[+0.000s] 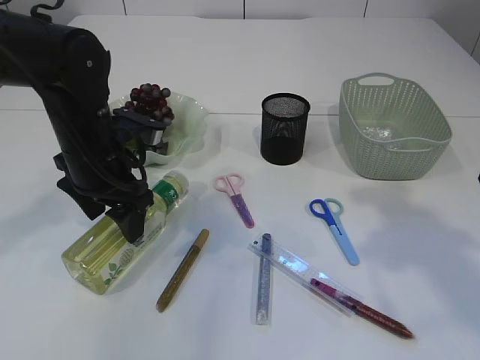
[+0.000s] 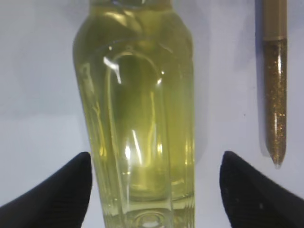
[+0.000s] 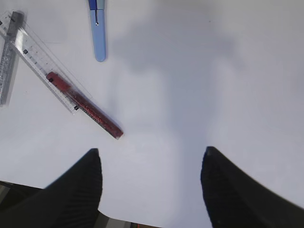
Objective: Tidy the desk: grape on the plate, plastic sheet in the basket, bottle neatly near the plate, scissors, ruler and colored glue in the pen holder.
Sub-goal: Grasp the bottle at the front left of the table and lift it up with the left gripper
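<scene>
A clear bottle [image 1: 112,251] of yellow liquid lies on its side at the front left. My left gripper [image 1: 133,217] is open and straddles it. In the left wrist view the bottle [image 2: 137,95] fills the space between the jaws [image 2: 154,161], with a gap at the right jaw. Dark grapes [image 1: 150,101] lie on the pale green plate [image 1: 191,120]. Pink scissors [image 1: 234,196], blue scissors [image 1: 335,225], a clear ruler [image 1: 304,274] and gold [image 1: 182,270], silver [image 1: 263,281] and red [image 1: 367,309] glitter glue lie loose. My right gripper [image 3: 152,156] is open and empty over bare table.
A black mesh pen holder [image 1: 285,127] stands at the back centre. A green basket [image 1: 394,161] at the back right holds a clear plastic sheet [image 1: 379,133]. The gold glue [image 2: 275,95] lies just right of the bottle. The table's front edge shows under the right jaws.
</scene>
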Robot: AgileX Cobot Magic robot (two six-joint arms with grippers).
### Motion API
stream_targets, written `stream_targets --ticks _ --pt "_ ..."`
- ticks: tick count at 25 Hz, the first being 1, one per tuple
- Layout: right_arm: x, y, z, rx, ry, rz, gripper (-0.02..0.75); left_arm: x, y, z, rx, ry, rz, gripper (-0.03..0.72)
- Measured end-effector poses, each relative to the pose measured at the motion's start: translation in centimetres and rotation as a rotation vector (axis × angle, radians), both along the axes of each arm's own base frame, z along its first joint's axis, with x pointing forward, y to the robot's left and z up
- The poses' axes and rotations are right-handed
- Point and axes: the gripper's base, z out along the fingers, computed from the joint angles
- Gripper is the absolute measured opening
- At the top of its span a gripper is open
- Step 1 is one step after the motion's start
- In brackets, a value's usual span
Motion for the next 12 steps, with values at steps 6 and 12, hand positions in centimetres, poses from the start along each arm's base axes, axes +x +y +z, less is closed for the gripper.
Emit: stream_targets --ticks 6,12 --pt "0.0 0.0 0.0 0.0 0.0 0.0 0.511 0.04 0.07 0.0 0.008 -0.004 -0.005 0.659" --pt "0.0 0.0 0.0 0.0 0.0 0.0 0.511 0.03 -0.07 -0.02 -0.002 -0.005 -0.001 0.669"
